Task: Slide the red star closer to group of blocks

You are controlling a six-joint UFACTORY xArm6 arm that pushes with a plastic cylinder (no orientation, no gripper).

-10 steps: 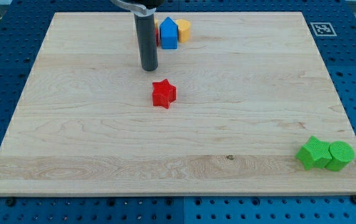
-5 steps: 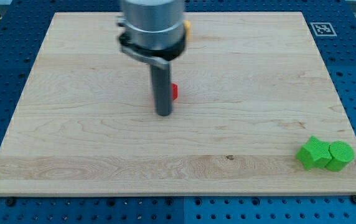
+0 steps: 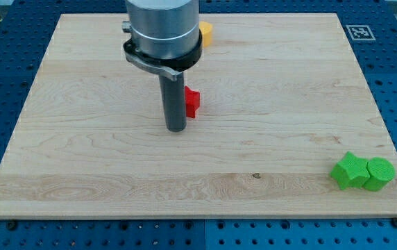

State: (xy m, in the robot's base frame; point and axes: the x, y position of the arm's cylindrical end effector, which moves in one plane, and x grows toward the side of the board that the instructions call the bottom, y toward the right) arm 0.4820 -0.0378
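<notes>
On the desk, a pale wooden board over a blue perforated surface:

- Rod: dark, upright, hanging from a grey cylindrical mount at the view's top centre. My tip rests on the board left of centre. There is no end effector with jaws to spread or press together, only this plain rod, pinching nothing.
- Red star: just beside the rod on the view's right and slightly toward the view's top from my tip. Its left part is hidden behind the rod; only its right part shows. Whether rod and star touch cannot be told.
- Yellow block: near the board's top edge, right of the mount, slightly covered by it; shape unclear. Any other blocks there are hidden by the mount.
- Green blocks, two, touching, near the board's bottom right corner, well apart from the star: an angular one on the left, a round one on the right.
- Marker tag: black and white, at the board's top right corner.
</notes>
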